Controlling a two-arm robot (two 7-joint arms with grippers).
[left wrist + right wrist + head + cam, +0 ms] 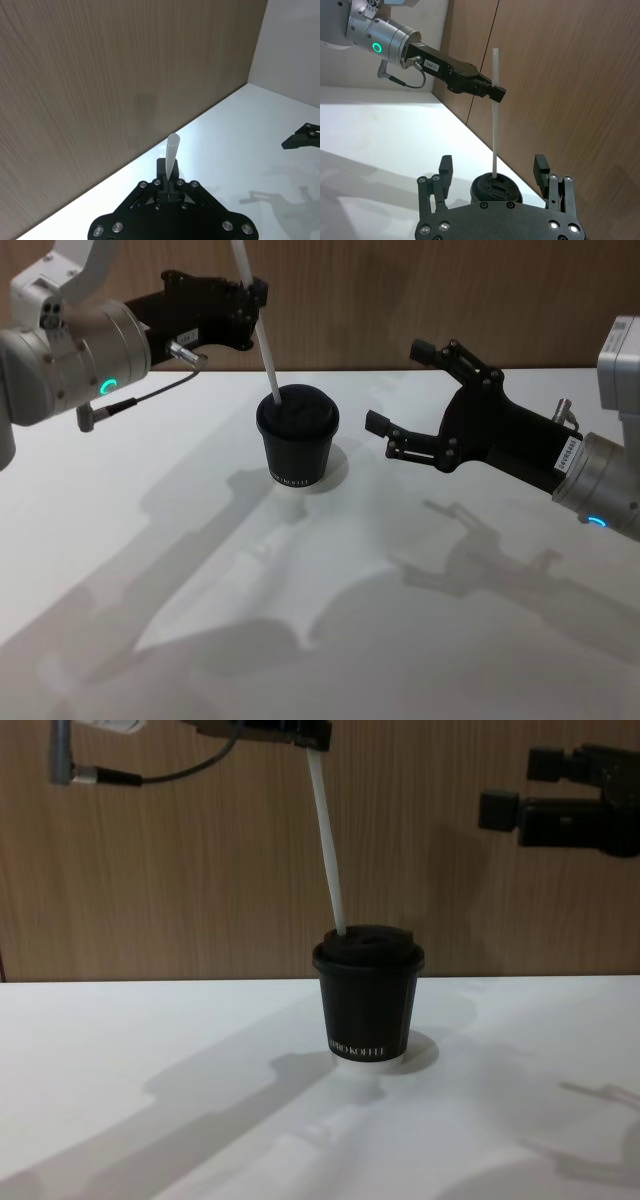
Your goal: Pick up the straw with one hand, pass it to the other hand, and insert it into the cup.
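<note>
The black lidded cup (298,445) stands upright on the white table, also seen in the chest view (367,1005). The white straw (262,330) leans slightly, and its lower end meets the cup's lid (495,189). My left gripper (255,290) is shut on the straw's upper part, above and behind the cup (492,92). The straw (172,150) rises from between its fingers. My right gripper (398,385) hovers open to the right of the cup, holding nothing. From its wrist, the fingers (445,167) frame the cup and straw (494,115) without touching them.
A wooden wall (420,290) runs close behind the cup. A black cable with a metal plug (95,415) hangs from my left wrist. The white table (200,620) stretches bare toward me.
</note>
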